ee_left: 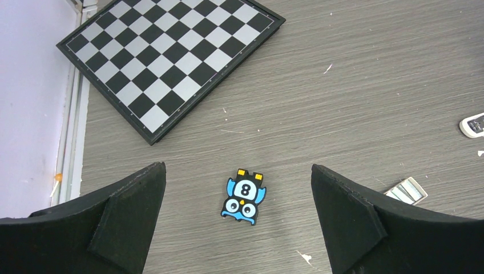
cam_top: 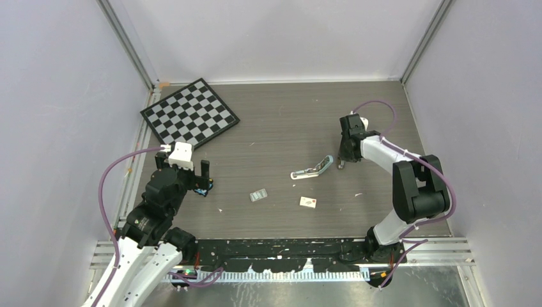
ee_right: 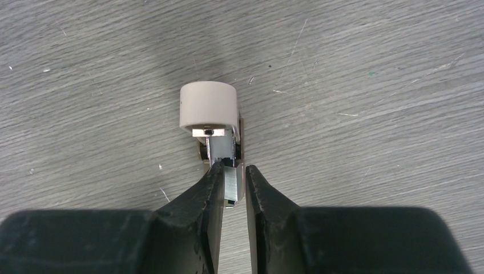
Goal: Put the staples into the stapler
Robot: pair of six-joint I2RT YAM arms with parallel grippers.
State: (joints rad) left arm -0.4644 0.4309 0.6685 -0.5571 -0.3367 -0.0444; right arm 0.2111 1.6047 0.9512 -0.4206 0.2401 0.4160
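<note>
Silver channel of a small tool sits at the narrow right gripper [ee_right: 233, 171]; well left of it, the left gripper [ee_left: 237, 177] gapes wide.

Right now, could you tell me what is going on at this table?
The right hand is at a small metal tool beside the stapler, which lies opened on the table. The staples lie apart from it, untouched and not yet loaded. The left hand hangs open above a small black-and-blue gadget.
</note>
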